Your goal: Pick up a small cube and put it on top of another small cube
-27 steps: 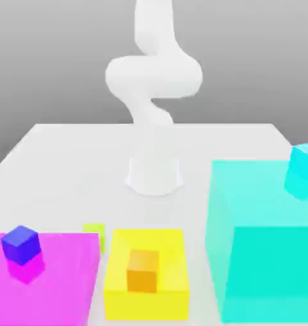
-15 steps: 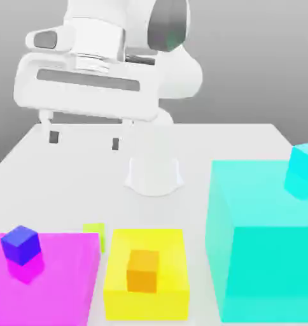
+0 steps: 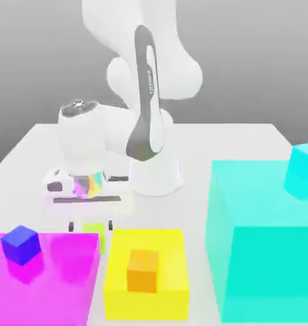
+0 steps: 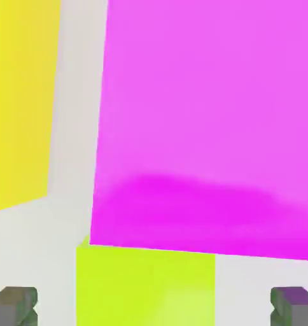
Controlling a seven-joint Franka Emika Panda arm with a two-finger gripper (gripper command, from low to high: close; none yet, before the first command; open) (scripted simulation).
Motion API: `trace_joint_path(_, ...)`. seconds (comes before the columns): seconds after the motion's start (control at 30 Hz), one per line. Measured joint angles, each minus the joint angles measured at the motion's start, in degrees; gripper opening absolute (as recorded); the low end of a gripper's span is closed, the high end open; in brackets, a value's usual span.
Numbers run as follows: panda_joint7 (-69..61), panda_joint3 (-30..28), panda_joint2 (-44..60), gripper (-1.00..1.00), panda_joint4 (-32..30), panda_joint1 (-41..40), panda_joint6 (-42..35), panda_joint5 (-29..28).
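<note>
1. Lime cube (image 3: 94, 230) sits on the white table (image 3: 48, 153), just behind the magenta block (image 3: 61, 280).
2. Gripper (image 3: 90, 225) hangs directly above it, fingers (image 4: 14, 304) spread wide, holding nothing.

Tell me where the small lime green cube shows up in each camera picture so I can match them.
Exterior view: the lime green cube sits on the table, low and toward the exterior view's left, just behind the magenta block's back right corner, under the open claw.
Hand view: the lime green cube lies between the fingertips.
Shared landmark: the magenta block beside it.
</note>
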Motion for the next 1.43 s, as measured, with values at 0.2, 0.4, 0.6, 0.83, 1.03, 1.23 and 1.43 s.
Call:
trace_joint_path(0.2, -0.90, 5.47, 4.10, -1.00, 0.51, -5.59, 3.48, 0.62)
trace_joint_path(0.4, 0.30, 3.39, 2.01, -1.00, 0.25, -3.67, 1.69, -0.64)
trace_joint_path(0.6, 7.14, -2.91, -6.86, -1.00, -1.28, -0.30, -5.60, -9.95)
trace_joint_path(0.83, 10.56, -3.04, -13.85, -1.00, 1.86, -1.57, -15.82, -10.88)
trace_joint_path(1.03, 18.01, -4.04, -13.63, -1.00, 14.07, -3.98, -27.77, -9.80)
trace_joint_path(1.23, 25.16, -5.04, -11.22, -1.00, 24.16, -6.41, -35.51, -10.09)
trace_joint_path(1.43, 24.39, -4.74, -5.67, 1.00, 23.73, -6.52, -29.64, -8.44)
